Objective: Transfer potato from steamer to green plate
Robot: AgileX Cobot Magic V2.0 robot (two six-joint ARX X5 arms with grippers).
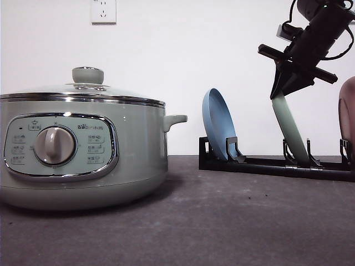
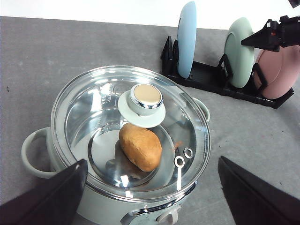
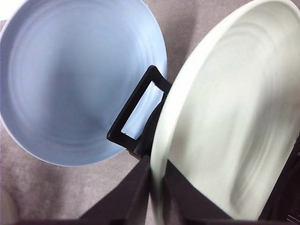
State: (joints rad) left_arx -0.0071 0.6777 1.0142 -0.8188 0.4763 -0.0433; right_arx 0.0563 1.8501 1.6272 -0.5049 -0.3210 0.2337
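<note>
The potato [image 2: 140, 146], orange-brown, lies inside the steamer [image 1: 83, 160] under its shut glass lid [image 2: 146, 97]. My left gripper [image 2: 152, 161] hovers above the steamer [image 2: 103, 208], open, with its dark fingers [image 2: 56, 192] spread wide on either side. The green plate [image 1: 289, 130] stands on edge in a black rack [image 1: 266, 163]. My right gripper [image 1: 283, 91] is shut on that plate's upper rim. In the right wrist view the green plate [image 3: 225, 117] has its rim pinched between the fingers of the right gripper [image 3: 157, 197]. From the left wrist, the green plate [image 2: 238, 51] and right gripper [image 2: 248, 42] are seen at the rack.
A blue plate [image 1: 218, 124] stands in the rack slot nearer the steamer, and a pink plate [image 1: 347, 111] in the slot beyond the green one. Dark grey tabletop [image 1: 222, 221] lies between steamer and rack. A white wall runs behind.
</note>
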